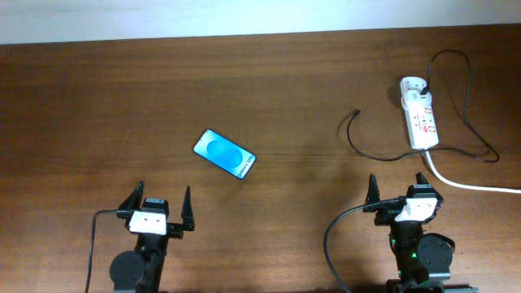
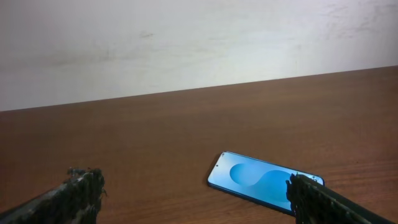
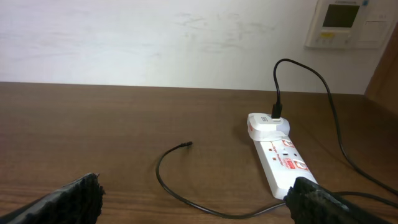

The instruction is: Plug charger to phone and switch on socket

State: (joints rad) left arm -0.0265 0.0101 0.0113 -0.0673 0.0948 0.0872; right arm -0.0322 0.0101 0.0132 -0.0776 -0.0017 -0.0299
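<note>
Phone (image 1: 224,154): slim glossy blue rectangle; charger (image 3: 157,173) thin black loop.

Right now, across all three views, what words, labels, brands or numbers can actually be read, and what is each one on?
Nothing can be read for certain.
Phone: small white print near one end of its blue screen, too small to read.
Power strip: red marks by its switches, blurred.
Wall control panel: display and lettering, blurred.
</note>
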